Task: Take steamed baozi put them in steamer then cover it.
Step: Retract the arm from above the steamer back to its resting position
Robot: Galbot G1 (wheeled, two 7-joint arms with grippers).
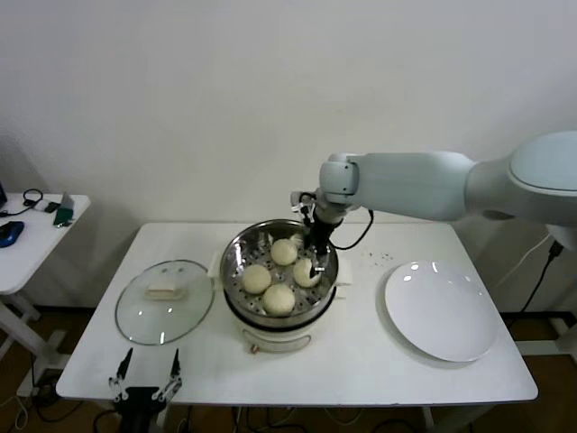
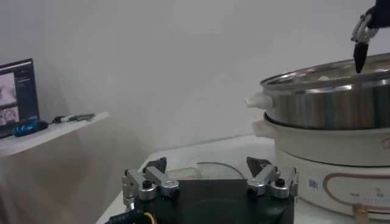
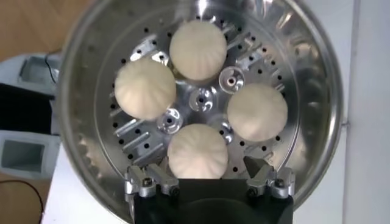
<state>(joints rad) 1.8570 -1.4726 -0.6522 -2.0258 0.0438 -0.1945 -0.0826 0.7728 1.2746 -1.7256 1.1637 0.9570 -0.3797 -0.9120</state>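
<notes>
Nearest the head camera, the left gripper [image 1: 144,377] sits parked at the front edge of the white table [image 1: 361,361], fingers spread wide and holding nothing. Behind it, the cover [image 1: 165,300] lies flat on the table left of the steamer [image 1: 280,281], just beside it; the long axis of its cream handle runs roughly left to right. Four steamed baozi [image 1: 279,275] rest on the perforated tray inside the steamer. The right gripper [image 1: 316,263] points down into the pot over the bun on the right side; whether it touches that bun cannot be told. A white plate [image 1: 442,311] lies to the right, apart from the steamer. A side table [image 1: 36,234] stands further left.

Left wrist view: the left gripper [image 2: 210,182] shows both finger pairs set wide apart, nothing between them. The steamer [image 2: 332,122] stands ahead on its white base, which carries a small label too fine to read. A screen [image 2: 16,91] appears at the far side.

Right wrist view: the right gripper [image 3: 209,181] is spread wide, looking straight down, empty, with one bun directly below between its fingers. All four steamed baozi [image 3: 198,50] form a ring around the tray centre of the steamer [image 3: 304,73].
</notes>
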